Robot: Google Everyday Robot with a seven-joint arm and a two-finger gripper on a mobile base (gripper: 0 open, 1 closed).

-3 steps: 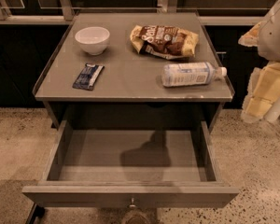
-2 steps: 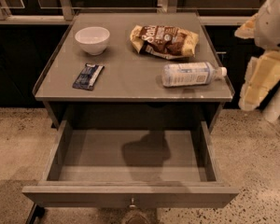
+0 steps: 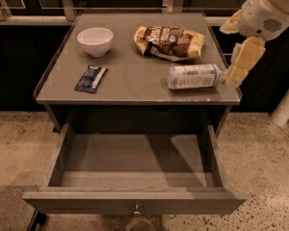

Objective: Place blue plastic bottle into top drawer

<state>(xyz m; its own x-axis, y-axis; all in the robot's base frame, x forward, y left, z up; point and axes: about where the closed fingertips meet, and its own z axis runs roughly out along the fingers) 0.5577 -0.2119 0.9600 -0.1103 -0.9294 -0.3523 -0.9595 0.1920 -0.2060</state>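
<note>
Nearest us, the top drawer (image 3: 135,163) stands open. Beyond, on the tabletop (image 3: 135,88), the blue plastic bottle (image 3: 195,76) lies on its side, our hand (image 3: 235,73) at its cap end; it is open wide. Farthest sit a chip bag (image 3: 171,42) and a white bowl (image 3: 95,40).

top drawer (image 3: 135,163) open, tool (image 3: 232,75) right of bottle (image 3: 195,76)

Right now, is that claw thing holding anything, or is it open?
Gripper: beside the bottle's cap end, at the table's right edge; open, holding nothing.
</note>
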